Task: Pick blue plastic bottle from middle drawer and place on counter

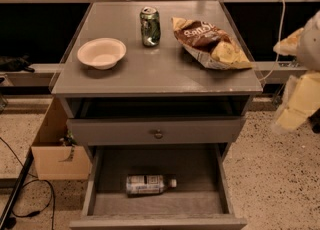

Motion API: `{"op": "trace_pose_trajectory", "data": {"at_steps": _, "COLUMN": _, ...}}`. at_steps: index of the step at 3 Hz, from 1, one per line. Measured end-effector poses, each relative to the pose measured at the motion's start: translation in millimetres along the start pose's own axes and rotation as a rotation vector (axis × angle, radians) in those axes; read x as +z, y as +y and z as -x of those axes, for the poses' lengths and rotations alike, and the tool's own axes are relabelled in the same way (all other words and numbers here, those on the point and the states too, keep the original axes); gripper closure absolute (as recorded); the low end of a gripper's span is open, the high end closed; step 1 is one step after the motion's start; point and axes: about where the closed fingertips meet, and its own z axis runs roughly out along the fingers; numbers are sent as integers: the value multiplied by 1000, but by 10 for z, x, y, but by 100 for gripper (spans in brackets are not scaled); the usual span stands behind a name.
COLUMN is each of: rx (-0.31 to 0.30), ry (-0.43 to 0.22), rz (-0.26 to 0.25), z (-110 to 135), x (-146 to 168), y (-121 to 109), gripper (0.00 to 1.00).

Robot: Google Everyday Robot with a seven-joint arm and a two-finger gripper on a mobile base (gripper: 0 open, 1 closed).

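Observation:
The blue plastic bottle [148,184] lies on its side on the grey floor of the open middle drawer [192,171], cap pointing right. The counter [155,69] is the grey top of the cabinet above it. My gripper [292,111] hangs at the right edge of the view, beside the cabinet's right side at about counter height. It is well clear of the bottle and holds nothing that I can see.
On the counter stand a white bowl [101,52] at the left, a green soda can [150,26] at the back middle and a chip bag [209,41] at the right. A shut drawer front with a brass knob [158,134] sits above the open drawer. A cardboard box [57,146] stands on the floor at the left.

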Motion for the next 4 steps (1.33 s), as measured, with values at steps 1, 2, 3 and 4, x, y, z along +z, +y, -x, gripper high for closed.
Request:
{"op": "trace_pose_trajectory", "data": {"at_steps": 1, "rx": 139, "ry": -151, "rz": 56, "z": -47, "x": 461, "y": 354, "gripper": 0}}
{"op": "trace_pose_trajectory", "data": {"at_steps": 2, "rx": 210, "ry": -259, "rz": 214, "z": 185, "x": 1191, "y": 805, "gripper": 0}}
{"op": "trace_pose_trajectory", "data": {"at_steps": 3, "rx": 223, "ry": -263, "rz": 254, "z": 203, "x": 1338, "y": 952, "gripper": 0}}
{"op": "trace_pose_trajectory", "data": {"at_steps": 4, "rx": 255, "ry": -311, "rz": 234, "z": 232, "x": 1370, "y": 966, "gripper": 0}}
